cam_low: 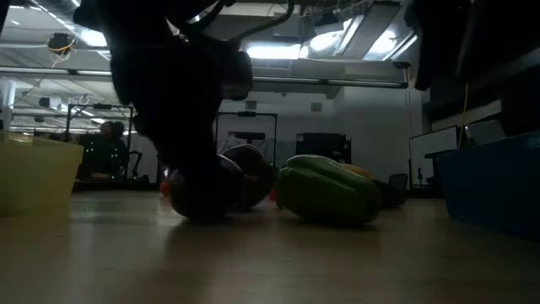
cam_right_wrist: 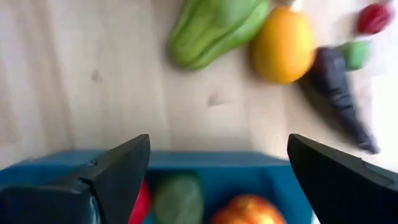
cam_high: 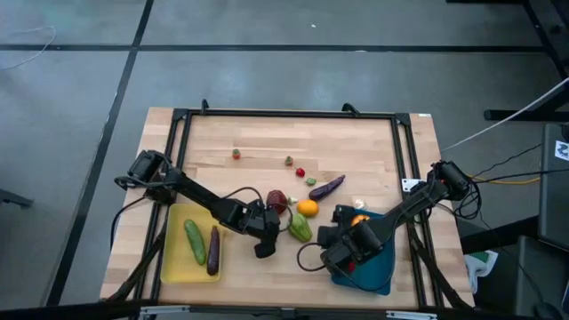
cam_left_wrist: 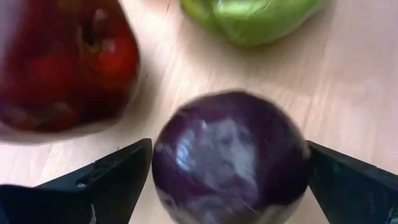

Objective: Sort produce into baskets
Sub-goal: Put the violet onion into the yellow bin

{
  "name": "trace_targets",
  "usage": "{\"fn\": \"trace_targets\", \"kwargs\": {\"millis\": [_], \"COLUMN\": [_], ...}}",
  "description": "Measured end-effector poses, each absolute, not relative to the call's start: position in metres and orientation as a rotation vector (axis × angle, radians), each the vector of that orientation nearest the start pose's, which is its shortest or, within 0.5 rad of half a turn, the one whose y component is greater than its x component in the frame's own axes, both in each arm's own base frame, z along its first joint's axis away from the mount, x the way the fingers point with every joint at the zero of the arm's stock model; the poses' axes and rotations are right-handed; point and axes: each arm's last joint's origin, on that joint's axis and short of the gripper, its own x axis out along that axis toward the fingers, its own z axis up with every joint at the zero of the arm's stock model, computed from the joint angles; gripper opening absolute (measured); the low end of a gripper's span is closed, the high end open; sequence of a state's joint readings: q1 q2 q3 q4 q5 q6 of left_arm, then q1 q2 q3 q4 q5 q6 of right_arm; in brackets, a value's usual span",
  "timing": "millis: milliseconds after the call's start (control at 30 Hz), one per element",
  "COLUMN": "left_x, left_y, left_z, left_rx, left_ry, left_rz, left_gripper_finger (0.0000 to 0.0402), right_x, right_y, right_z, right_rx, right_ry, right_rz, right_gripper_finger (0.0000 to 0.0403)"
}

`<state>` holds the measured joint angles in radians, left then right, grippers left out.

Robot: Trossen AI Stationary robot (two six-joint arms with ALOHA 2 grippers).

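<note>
Left wrist view: a round purple eggplant [cam_left_wrist: 230, 155] is straddled by the wide-open left gripper [cam_left_wrist: 230, 180], ready for grasping; the right gripper [cam_right_wrist: 217, 180], open and empty, is held above the blue basket [cam_right_wrist: 205, 160].

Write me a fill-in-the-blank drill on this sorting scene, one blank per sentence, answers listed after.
1. The cucumber and a long eggplant lie in the ____ basket.
2. The left tool has its open fingers either side of a round ____ piece of produce on the table.
3. The right tool hangs open over the ____ basket.
4. Beside the orange on the table lies a pepper coloured ____.

Missing words: yellow; purple; blue; green
</note>
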<state>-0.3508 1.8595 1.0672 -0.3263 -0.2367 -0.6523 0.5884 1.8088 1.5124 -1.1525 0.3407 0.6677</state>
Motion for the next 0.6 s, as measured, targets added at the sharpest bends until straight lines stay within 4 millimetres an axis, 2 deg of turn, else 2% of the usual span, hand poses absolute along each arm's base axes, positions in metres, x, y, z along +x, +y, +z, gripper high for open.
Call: {"fn": "trace_targets", "kwargs": {"millis": [167, 367, 500, 600], "left_x": [0.329, 0.328, 0.328, 0.327], "left_y": [-0.113, -0.112, -0.112, -0.112], "left_z": [0.136, 0.137, 0.139, 0.15], "left_rx": [-0.247, -0.241, -0.24, -0.242], "left_ry": [1.084, 1.092, 1.094, 1.092], "left_rz": [0.26, 0.262, 0.262, 0.261], "left_gripper_finger": [0.0355, 0.0292, 0.0282, 0.0287], "right_x": [0.293, 0.281, 0.271, 0.264], "right_y": [0.181, 0.172, 0.164, 0.158], "right_z": [0.252, 0.254, 0.265, 0.277], "right_rx": [-0.136, -0.249, -0.287, -0.282], "right_ry": [1.229, 1.289, 1.297, 1.266], "right_rz": [-0.283, -0.375, -0.428, -0.45], "right_gripper_finger": [0.0376, 0.0376, 0.0376, 0.0376]}}
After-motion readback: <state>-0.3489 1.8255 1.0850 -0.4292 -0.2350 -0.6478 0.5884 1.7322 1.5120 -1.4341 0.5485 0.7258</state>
